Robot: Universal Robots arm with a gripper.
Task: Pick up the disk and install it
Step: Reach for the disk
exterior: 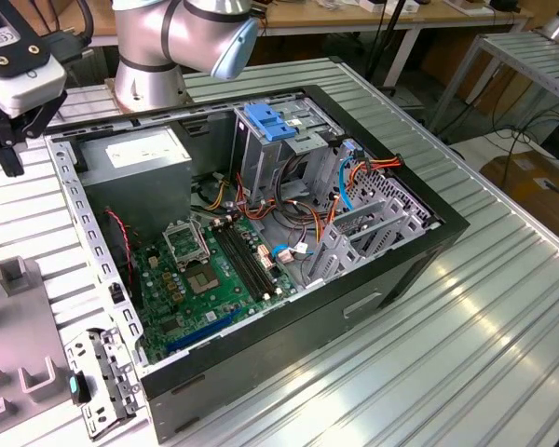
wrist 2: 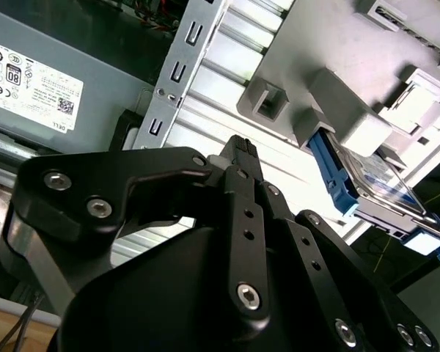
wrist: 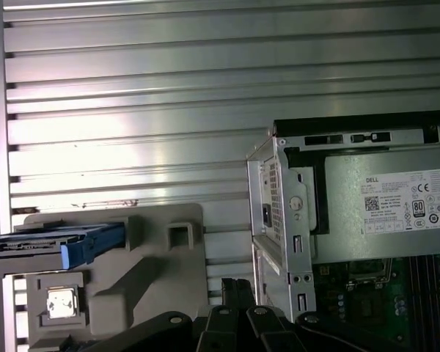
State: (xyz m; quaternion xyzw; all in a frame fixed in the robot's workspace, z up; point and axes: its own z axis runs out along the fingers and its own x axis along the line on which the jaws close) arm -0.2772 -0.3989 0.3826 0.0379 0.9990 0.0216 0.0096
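The disk [wrist 2: 361, 178], a dark flat drive with bright blue rails, stands on edge in a slot of the grey fixture plate [wrist 2: 308, 51]. In the first wrist view the disk [wrist: 73, 244] lies edge-on over the same plate [wrist: 154, 271]. My gripper [wrist 2: 239, 147] is shut with nothing between its black fingers, and hangs above the ribbed table between the plate and the computer case, apart from the disk. In the exterior view my gripper [exterior: 9, 160] sits at the far left beside the case's back corner, under a white camera block.
The open computer case [exterior: 429, 251] fills the table's middle, with a grey power supply [exterior: 135, 158], a green motherboard [exterior: 205, 279], orange and blue cables, and a tall grey cage with a blue latch plate [exterior: 268, 121]. A loose metal bracket [exterior: 102, 382] lies by the case's near corner.
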